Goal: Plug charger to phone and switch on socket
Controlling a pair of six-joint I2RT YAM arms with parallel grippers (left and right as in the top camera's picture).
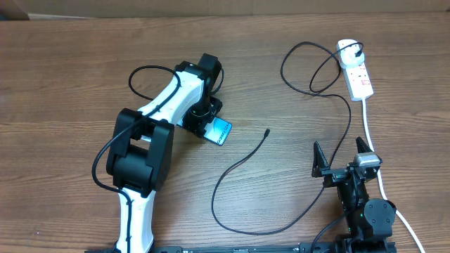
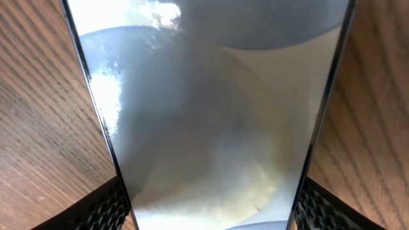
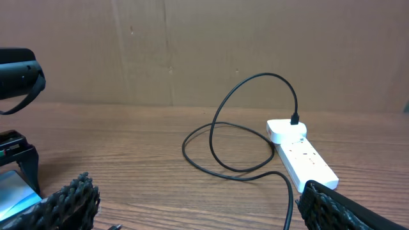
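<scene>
The phone [image 1: 221, 131] lies on the table with its blue screen up. My left gripper [image 1: 204, 119] is over its upper-left end, and in the left wrist view the phone [image 2: 211, 115] fills the frame with the jaws [image 2: 211, 214] opening just beside both its long edges. The charger cable [image 1: 232, 169] lies loose, with its connector tip [image 1: 267, 131] right of the phone. Its plug [image 1: 359, 50] sits in the white socket strip [image 1: 355, 70] at the far right. My right gripper [image 1: 341, 156] is open and empty, near the front edge below the strip. The right wrist view shows the strip [image 3: 303, 156], the plug [image 3: 295, 119] and the cable [image 3: 223, 147] ahead of the open jaws [image 3: 204, 211].
The strip's thick white lead [image 1: 370, 137] runs down the right side past my right gripper. The cable makes loops left of the strip [image 1: 309, 70] and a wide curve near the front edge [image 1: 246, 228]. A brown board [image 3: 204, 51] stands behind the table.
</scene>
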